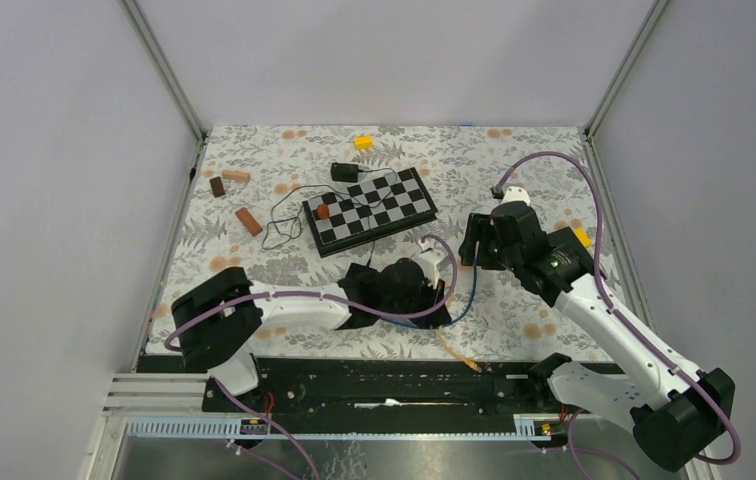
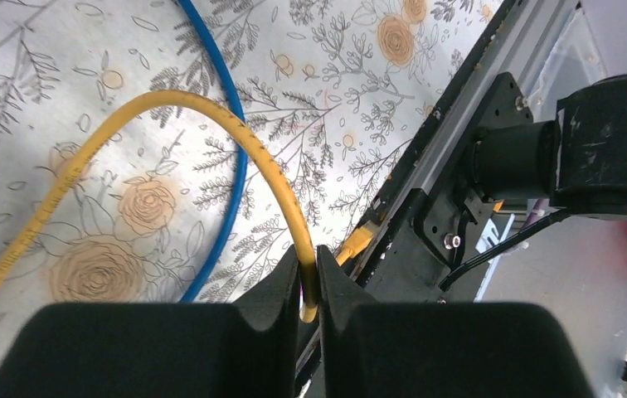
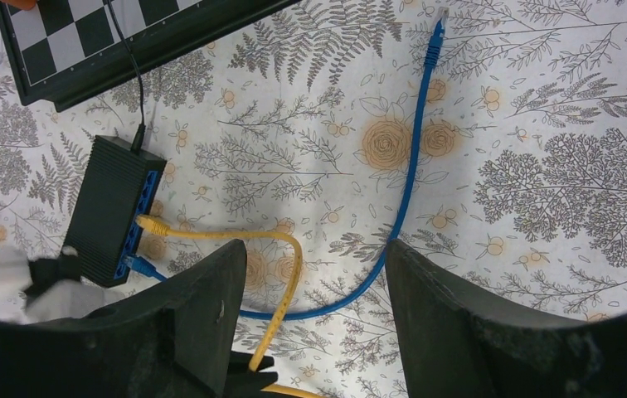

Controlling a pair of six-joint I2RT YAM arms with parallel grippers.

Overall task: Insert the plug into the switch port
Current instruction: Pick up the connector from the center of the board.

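The black switch (image 3: 115,211) lies on the floral table, its blue port row facing right. One yellow plug (image 3: 151,224) and one blue plug (image 3: 136,265) sit in its ports. The yellow cable (image 2: 211,112) loops away to my left gripper (image 2: 309,261), which is shut on it a short way from its free yellow plug (image 2: 358,240). That plug lies at the table's near edge (image 1: 472,366). My right gripper (image 3: 314,249) hovers open above the cables with nothing between its fingers. The blue cable's free plug (image 3: 436,33) lies farther off.
A chessboard (image 1: 369,210) sits mid-table with a black lead on it and an adapter (image 1: 344,172) just behind it. Wooden blocks (image 1: 247,220) lie at the left and a yellow block (image 1: 363,142) at the back. The black base rail (image 2: 426,215) runs along the near edge.
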